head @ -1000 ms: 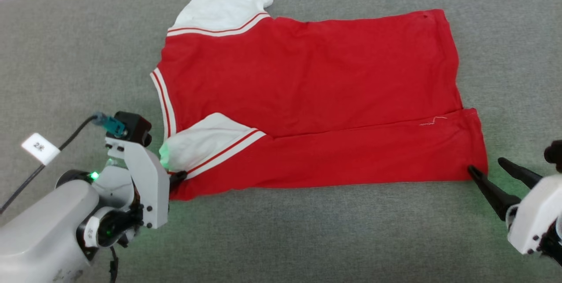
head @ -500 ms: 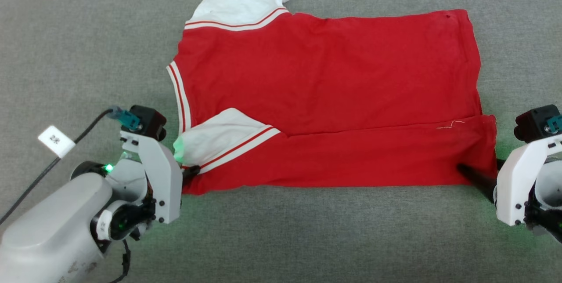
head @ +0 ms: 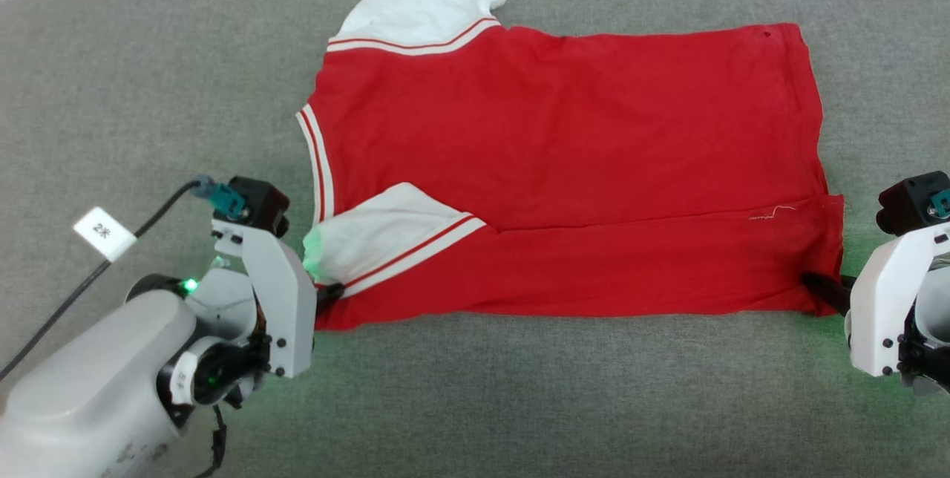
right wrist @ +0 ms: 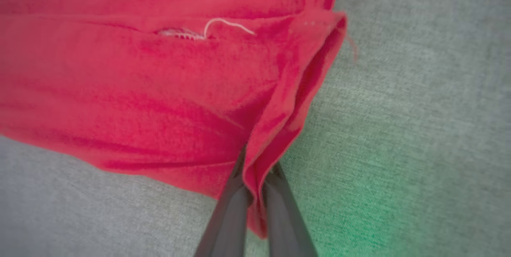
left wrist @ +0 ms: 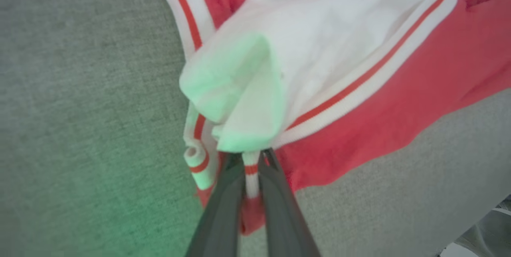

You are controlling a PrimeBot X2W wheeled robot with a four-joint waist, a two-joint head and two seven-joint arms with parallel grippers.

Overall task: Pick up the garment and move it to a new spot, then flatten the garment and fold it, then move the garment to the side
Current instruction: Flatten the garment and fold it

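Already the garment (head: 564,166) lies flat on the grey cushion (head: 519,404), one fold made; the left gripper (head: 330,291) and right gripper (head: 815,285) clamp its near corners. Further folding and moving aside remain.

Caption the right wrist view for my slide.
Right tool shut on a pinched fold at the hem corner of the red garment, which lies on grey upholstery.

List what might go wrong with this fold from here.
The left gripper pinches only a thin strip of trim, so the garment may slip out on lifting. The white sleeve bunches loosely beside it and may crease the fold. The right gripper grips a bunched hem; layers might separate.
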